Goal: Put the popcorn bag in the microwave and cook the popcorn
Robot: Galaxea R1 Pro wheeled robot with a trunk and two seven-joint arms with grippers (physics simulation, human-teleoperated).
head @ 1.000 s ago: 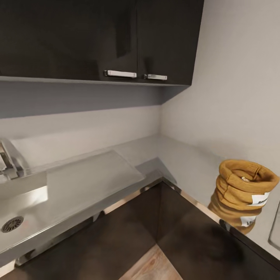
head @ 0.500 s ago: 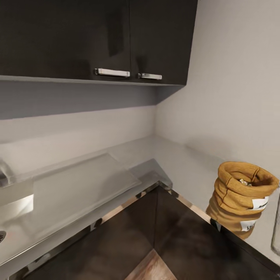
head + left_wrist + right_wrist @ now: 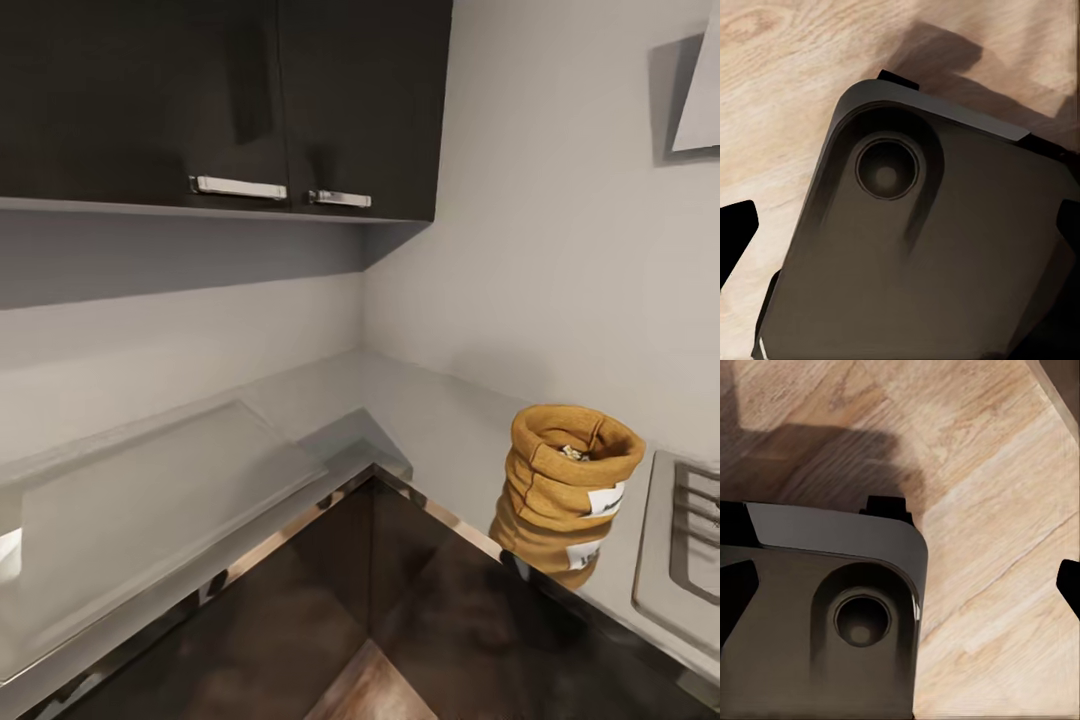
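The popcorn bag, a tan-brown sack with a rolled rim and a white label, stands upright on the shiny grey countertop, right of the inner corner. A few pale popcorn kernels show in its mouth. The microwave is out of view. My left gripper hangs over my dark base and the wooden floor, its fingers wide apart with nothing between them. My right gripper also hangs open above the base and the floor. Both are far from the bag.
A grey gas hob with grey grates lies just right of the bag. Dark wall cabinets hang above the corner, and a hood's edge shows at the upper right. A flat draining board sits left. Dark cabinet fronts close the corner.
The head camera has swung to the right: the sink has left the picture, and the hob and hood have come in. The bag itself has not moved.
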